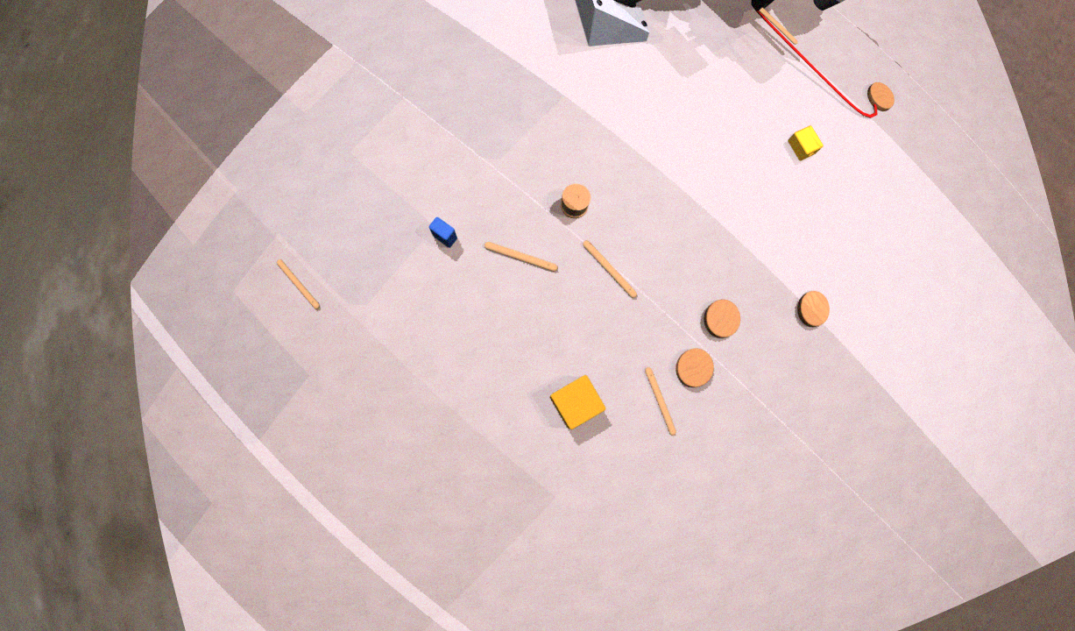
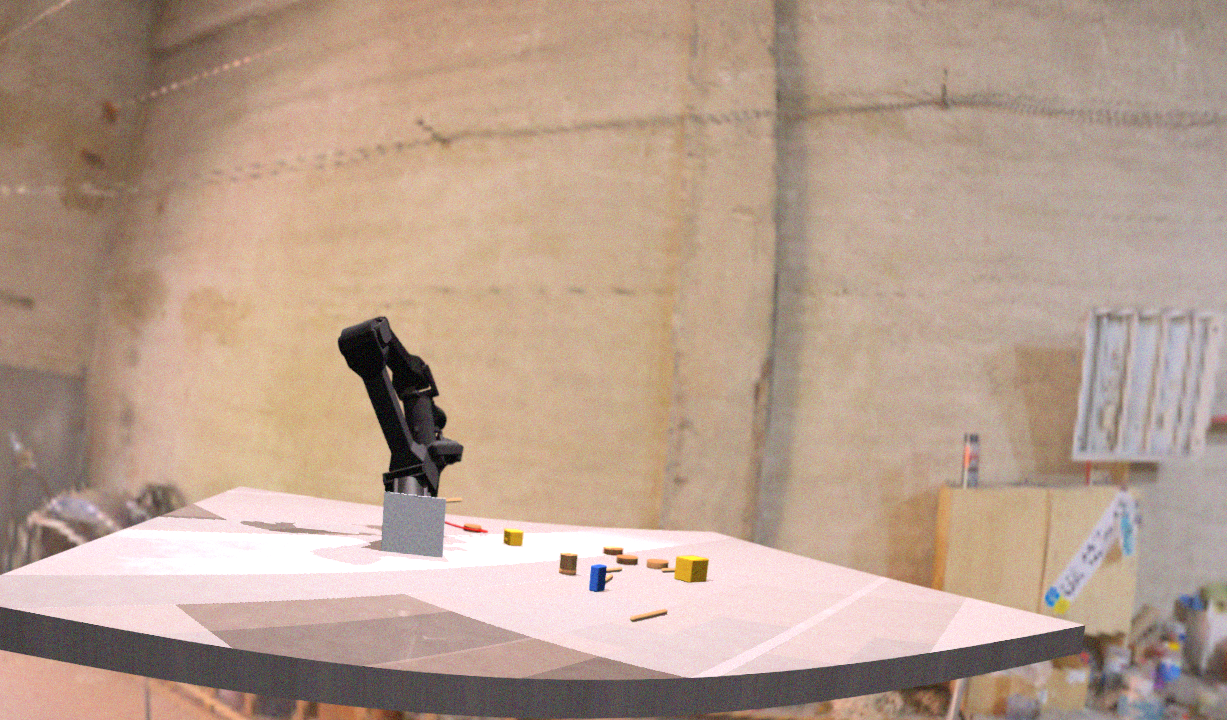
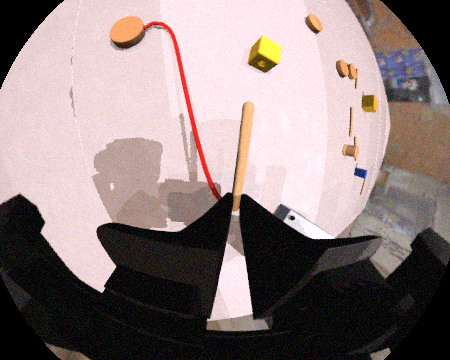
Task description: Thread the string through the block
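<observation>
My gripper (image 3: 236,198) is shut on the wooden stick (image 3: 244,150) (image 1: 779,26) (image 2: 453,499) near its string end and holds it above the table. The stick points away from the fingers, towards the small yellow block. The red string (image 3: 186,100) (image 1: 823,74) runs from beside the fingertips to the round wooden button (image 3: 127,32) (image 1: 880,96) on the table. The small yellow block (image 3: 265,53) (image 1: 805,142) (image 2: 512,537) stands on the table, apart from stick and string. A round hole shows in its side facing the wrist camera. The fingertips are at the top edge of the top view.
Loose sticks (image 1: 610,269) (image 1: 521,257) (image 1: 660,400) (image 1: 298,284), wooden discs (image 1: 722,318) (image 1: 695,368) (image 1: 813,308), a wooden cylinder (image 1: 576,198), a blue block (image 1: 442,231) and a larger yellow block (image 1: 577,401) lie farther off. A grey bracket (image 1: 612,23) (image 2: 413,524) stands near the arm.
</observation>
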`<state>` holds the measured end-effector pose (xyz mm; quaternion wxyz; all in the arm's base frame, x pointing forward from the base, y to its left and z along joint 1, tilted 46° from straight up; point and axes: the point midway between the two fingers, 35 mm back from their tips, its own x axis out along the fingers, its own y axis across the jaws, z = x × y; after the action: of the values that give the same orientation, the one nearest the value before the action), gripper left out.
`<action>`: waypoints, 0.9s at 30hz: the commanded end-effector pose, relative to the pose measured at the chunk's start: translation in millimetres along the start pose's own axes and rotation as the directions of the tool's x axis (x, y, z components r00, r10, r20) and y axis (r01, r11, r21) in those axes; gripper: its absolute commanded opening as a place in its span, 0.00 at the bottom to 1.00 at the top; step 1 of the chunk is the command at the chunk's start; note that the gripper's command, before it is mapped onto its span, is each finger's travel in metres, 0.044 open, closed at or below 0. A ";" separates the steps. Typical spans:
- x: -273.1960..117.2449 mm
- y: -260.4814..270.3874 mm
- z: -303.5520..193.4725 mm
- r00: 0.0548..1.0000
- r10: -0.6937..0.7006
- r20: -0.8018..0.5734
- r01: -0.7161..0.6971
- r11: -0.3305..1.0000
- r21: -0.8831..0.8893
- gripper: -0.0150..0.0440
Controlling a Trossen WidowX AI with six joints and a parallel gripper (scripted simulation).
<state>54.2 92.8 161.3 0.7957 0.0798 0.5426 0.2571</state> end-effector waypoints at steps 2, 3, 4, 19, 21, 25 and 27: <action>2.6 -0.9 -2.0 0.999 -0.007 -0.032 0.007 1.000 -0.004 0.25; 3.0 -1.0 -2.1 0.999 -0.008 -0.037 0.007 1.000 -0.003 0.25; 3.4 -1.1 -2.3 0.999 -0.008 -0.042 0.008 1.000 -0.001 0.25; 8.5 -2.0 -4.1 0.994 0.001 -0.109 0.001 1.000 0.013 0.25; 9.1 -2.0 -4.2 0.993 0.005 -0.117 -0.003 1.000 0.015 0.25; 10.2 -1.7 -4.5 0.991 0.015 -0.133 -0.012 1.000 0.022 0.25; 10.7 -1.5 -4.6 0.990 0.021 -0.141 -0.017 1.000 0.026 0.25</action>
<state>54.1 95.6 151.2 0.7583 0.0750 0.5934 0.2594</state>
